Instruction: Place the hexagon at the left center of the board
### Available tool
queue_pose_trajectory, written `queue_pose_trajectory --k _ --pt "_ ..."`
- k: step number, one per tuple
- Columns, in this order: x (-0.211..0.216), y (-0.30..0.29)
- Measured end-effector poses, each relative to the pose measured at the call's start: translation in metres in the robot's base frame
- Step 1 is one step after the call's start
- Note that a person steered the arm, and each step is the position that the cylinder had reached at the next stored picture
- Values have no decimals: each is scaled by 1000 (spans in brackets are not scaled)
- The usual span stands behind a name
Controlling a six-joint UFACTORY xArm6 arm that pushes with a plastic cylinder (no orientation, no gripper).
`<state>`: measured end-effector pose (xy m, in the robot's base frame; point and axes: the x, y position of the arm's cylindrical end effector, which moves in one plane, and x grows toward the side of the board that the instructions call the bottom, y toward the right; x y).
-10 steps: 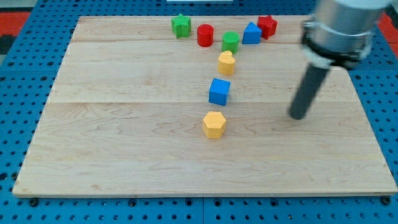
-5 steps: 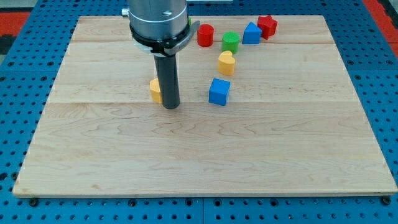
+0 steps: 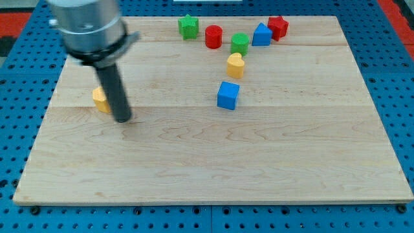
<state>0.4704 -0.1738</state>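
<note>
The yellow hexagon [image 3: 100, 99] lies near the left edge of the wooden board [image 3: 213, 162], about halfway up, partly hidden behind my rod. My tip [image 3: 123, 119] rests on the board right beside the hexagon, on its right and slightly toward the view's bottom, touching or nearly touching it.
A blue cube [image 3: 228, 95] sits near the board's middle. A yellow block [image 3: 235, 65] lies above it. Along the top are a green star-like block [image 3: 188, 26], a red cylinder [image 3: 213, 36], a green cylinder [image 3: 240, 43], a blue block [image 3: 261, 34] and a red block [image 3: 278, 26].
My rod has swept from the board's right side to its left. The yellow hexagon went with it, from below the blue cube to the left edge. The other blocks have not moved.
</note>
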Motion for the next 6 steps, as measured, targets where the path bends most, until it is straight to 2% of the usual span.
queue_pose_trajectory --k 1,3,4,6 --pt "-31 -17" --pt "-55 53" --pt "-71 21" --pt "-53 12"
